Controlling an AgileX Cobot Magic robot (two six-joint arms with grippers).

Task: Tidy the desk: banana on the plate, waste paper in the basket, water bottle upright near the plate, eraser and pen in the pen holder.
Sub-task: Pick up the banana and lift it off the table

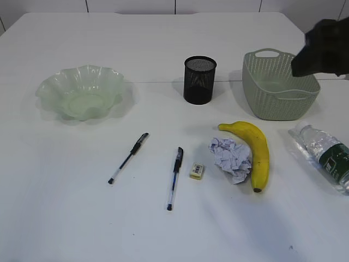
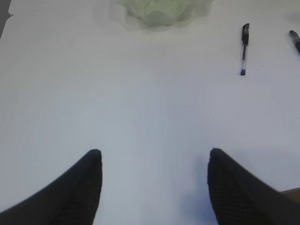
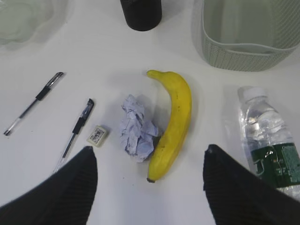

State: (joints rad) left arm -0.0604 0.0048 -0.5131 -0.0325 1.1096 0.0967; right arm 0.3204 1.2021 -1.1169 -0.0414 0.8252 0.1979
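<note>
A yellow banana (image 1: pixel 256 150) lies on the white table, touching a crumpled ball of waste paper (image 1: pixel 231 159). A small eraser (image 1: pixel 197 171) and two pens (image 1: pixel 175 177) (image 1: pixel 128 157) lie to its left. A clear water bottle (image 1: pixel 324 155) lies on its side at the right. The green glass plate (image 1: pixel 83 90), black mesh pen holder (image 1: pixel 199 79) and green basket (image 1: pixel 279 84) stand behind. My right gripper (image 3: pixel 149 152) is open and empty above the banana (image 3: pixel 173 122) and paper (image 3: pixel 136 127). My left gripper (image 2: pixel 153 152) is open and empty over bare table; it does not show in the exterior view.
The right arm (image 1: pixel 323 48) shows as a dark shape at the upper right edge, over the basket. In the left wrist view the plate's edge (image 2: pixel 161 11) and one pen (image 2: pixel 243 48) lie ahead of the fingers.
</note>
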